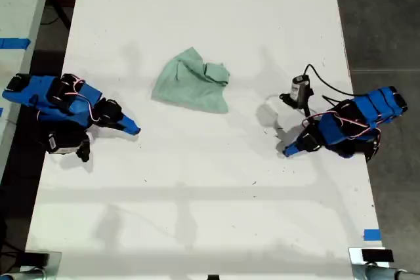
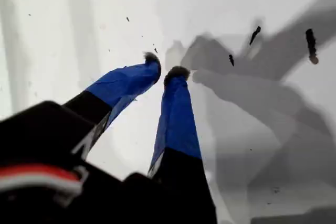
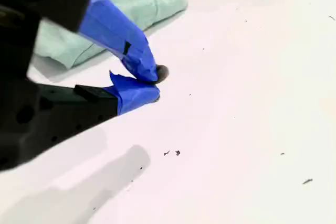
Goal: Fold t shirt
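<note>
— Any readable labels or writing?
— None. The crumpled mint-green fabric t shirt (image 1: 194,86) lies near table centre, toward twelve o'clock.
— Grippers?
— My first gripper (image 2: 164,72) is nearly closed, empty; my second gripper (image 3: 155,83) is closed, empty.

T shirt (image 1: 192,86) on table (image 1: 210,214), upper centre of the exterior view. My second gripper (image 1: 134,130) lies left of it. My first gripper (image 1: 287,152) lies lower right.

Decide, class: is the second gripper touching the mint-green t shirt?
Apart. The second wrist view shows bare white table between my second gripper and the t shirt; the exterior view shows the same gap.
</note>
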Controlling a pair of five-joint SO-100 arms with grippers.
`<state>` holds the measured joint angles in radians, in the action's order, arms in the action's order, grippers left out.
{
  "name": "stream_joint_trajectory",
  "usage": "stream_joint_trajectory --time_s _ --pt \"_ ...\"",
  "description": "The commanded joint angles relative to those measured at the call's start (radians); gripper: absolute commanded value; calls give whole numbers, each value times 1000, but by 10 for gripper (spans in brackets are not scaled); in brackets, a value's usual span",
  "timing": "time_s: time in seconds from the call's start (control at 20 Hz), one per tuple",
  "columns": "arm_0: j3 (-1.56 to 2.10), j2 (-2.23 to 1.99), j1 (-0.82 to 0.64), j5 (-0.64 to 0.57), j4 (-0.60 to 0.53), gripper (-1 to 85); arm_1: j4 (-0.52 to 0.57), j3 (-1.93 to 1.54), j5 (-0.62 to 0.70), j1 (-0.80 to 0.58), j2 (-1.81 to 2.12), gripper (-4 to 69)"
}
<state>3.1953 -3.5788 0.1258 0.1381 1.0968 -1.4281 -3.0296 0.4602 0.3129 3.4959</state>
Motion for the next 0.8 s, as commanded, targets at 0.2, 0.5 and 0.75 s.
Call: stream_joint_trajectory --time_s 0.2,0.5,0.75 --pt "9 -6 295 -29 5 121 44 -57 371 23 6 53" --pt "9 -6 469 -29 5 121 46 -57 370 18 6 52" --pt "9 -6 512 -29 5 121 46 -57 370 18 6 51"
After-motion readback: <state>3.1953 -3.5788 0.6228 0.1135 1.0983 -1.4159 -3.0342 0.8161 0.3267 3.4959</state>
